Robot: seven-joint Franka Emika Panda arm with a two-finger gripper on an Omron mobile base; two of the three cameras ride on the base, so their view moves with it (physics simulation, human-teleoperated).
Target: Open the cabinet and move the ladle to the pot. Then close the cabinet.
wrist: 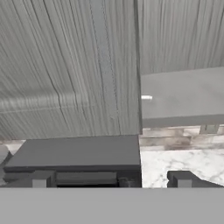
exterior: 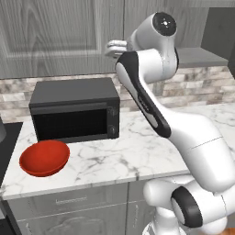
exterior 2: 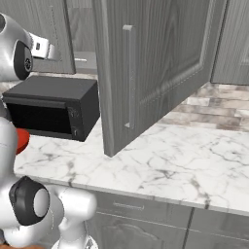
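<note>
The cabinet's [exterior 2: 155, 63] right door stands swung wide out over the counter, its bar handle [exterior 2: 129, 73] facing me; the left door [wrist: 65, 65] is closed. On the bare shelf [wrist: 183, 98] inside lies a small bright sliver, the ladle [wrist: 146, 97], seen too as a pale streak, the ladle [exterior 2: 80, 60]. My gripper [wrist: 111, 180] is open and holds nothing, raised in front of the left door above the microwave, short of the shelf; the hand [exterior: 114, 47] shows at cabinet height. A grey sliver [exterior: 2, 131] at the left edge may be the pot; I cannot tell.
A black microwave [exterior: 75, 112] stands on the marble counter [exterior: 137, 151] under my hand. A wide red bowl [exterior: 44, 157] sits in front of it near the counter's edge. A dark stovetop [exterior: 9, 151] lies at far left. Drawer fronts [exterior 2: 146, 214] run below the counter.
</note>
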